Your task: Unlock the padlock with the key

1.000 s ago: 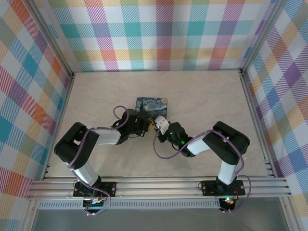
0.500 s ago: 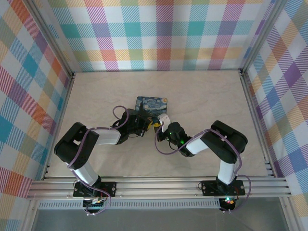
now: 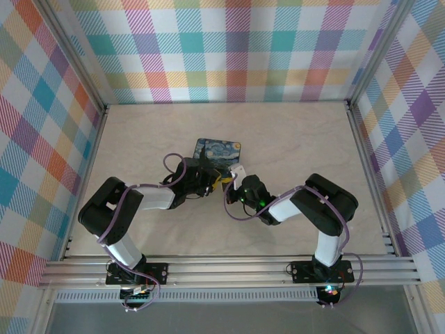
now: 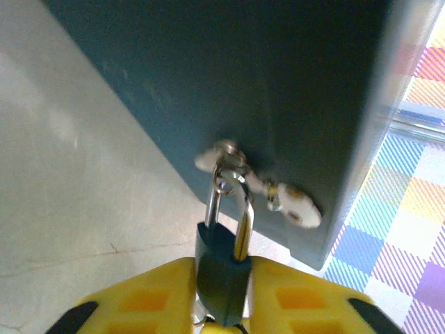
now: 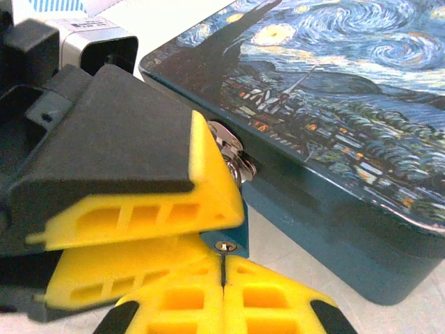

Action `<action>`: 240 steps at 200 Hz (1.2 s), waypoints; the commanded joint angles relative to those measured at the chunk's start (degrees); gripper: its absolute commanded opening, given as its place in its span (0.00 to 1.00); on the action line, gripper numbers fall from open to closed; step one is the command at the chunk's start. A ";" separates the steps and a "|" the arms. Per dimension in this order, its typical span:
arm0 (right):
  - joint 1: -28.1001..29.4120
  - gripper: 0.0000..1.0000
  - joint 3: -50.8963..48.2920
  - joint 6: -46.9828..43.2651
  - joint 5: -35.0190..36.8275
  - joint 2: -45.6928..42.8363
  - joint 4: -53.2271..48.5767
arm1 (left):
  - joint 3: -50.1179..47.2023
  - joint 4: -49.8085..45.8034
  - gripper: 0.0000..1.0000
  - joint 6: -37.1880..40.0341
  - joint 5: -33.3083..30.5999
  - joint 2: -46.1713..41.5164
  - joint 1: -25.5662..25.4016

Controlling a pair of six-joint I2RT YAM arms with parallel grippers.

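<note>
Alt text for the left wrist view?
A blue padlock sits between two yellow fingers at the bottom edge, its silver shackle hooked through the latch on a dark teal box. Pale table left, plaid wall right.

No legible words, numbers or brand marks anywhere.

Box lid [image 5: 334, 76], just beyond the right claw [image 5: 224, 268]: painted night-sky picture, no lettering made out.

White-and-blue printed strip [image 5: 49, 7], up and left of that claw: cropped and blurred, unreadable. Cannot tell what it stands on.
</note>
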 commanded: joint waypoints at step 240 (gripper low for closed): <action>-2.81 0.03 1.08 40.53 -5.25 -0.40 -5.50 | 18.77 -36.12 0.83 42.70 7.44 -7.24 22.49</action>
